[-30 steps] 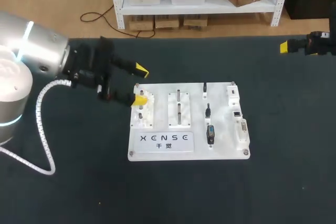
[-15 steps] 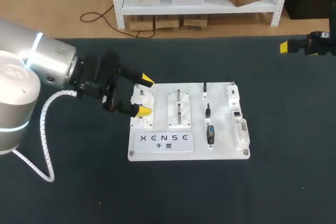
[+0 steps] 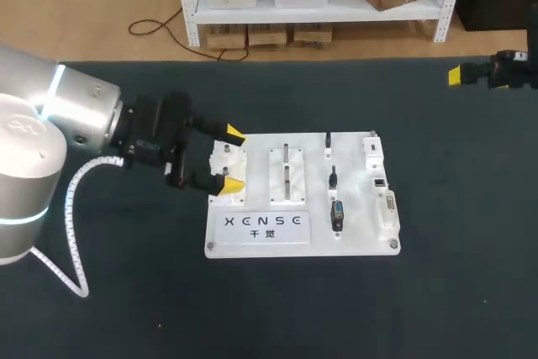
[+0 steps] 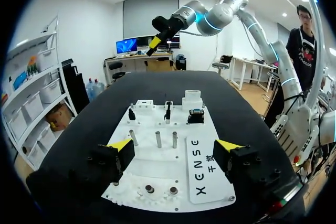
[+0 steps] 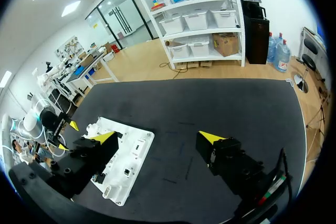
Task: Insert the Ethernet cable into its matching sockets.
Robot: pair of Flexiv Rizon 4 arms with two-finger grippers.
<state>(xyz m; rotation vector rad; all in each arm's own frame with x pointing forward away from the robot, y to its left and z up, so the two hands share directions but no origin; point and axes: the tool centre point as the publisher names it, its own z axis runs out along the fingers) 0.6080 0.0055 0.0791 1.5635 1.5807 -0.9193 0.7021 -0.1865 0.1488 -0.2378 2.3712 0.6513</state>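
A white connector board [image 3: 261, 224] lies mid-table. Small black plugs [image 3: 333, 178] and a larger black connector [image 3: 337, 214] sit on its right half, beside white socket blocks [image 3: 380, 182] along its right edge; I cannot tell which plug is the Ethernet one. My left gripper [image 3: 231, 160] hangs open over the board's left end, its fingers straddling the white peg block [image 3: 227, 157]. In the left wrist view the gripper [image 4: 174, 145] is open above the board [image 4: 157, 177], the plugs [image 4: 167, 113] well ahead. My right gripper [image 5: 156, 137] is open and empty, high at the table's far right [image 3: 471, 73].
The dark table [image 3: 437, 292] surrounds the board on all sides. Three metal pegs [image 3: 287, 172] stand on a middle block of the board. My right arm [image 4: 210, 17] shows far beyond the board in the left wrist view.
My left gripper has moved right and toward the front, from the board's far-left corner to over its left peg block. The right arm has not moved.
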